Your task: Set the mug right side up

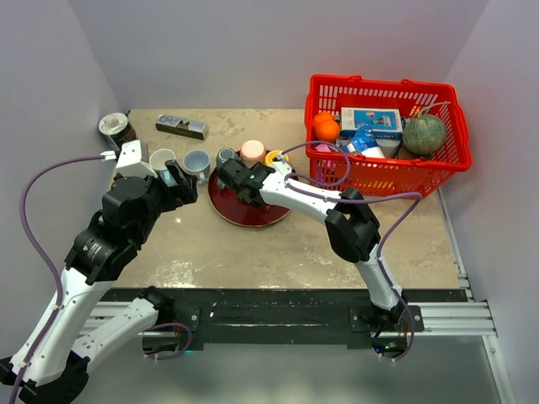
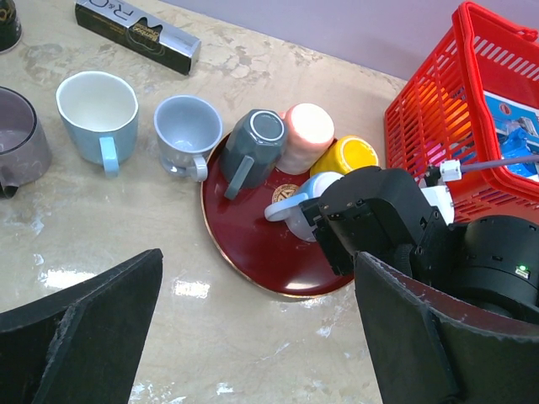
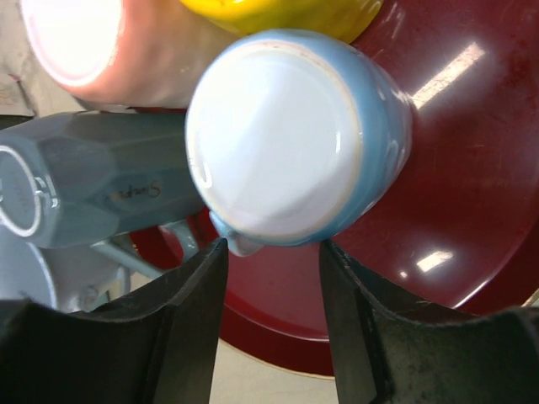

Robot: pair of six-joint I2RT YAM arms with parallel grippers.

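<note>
Straddling the handle of the light blue mug with right end effector half open, likely for a flipping grip; contact hard to judge. Base-up on red plate, among other cups. Left end effector parked wide and empty above desk, out of the way.

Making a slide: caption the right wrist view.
Right gripper open over an upside-down blue mug on the red plate.

Looks like a robotics lab test cell to me, not anyone's kitchen. Plain pale grey walls box in a beige stone-look desk. Two black-and-white robot arms are mounted along a silver aluminium rail, with purple cables looping off them. The groceries sit in a red plastic shopping basket.
</note>
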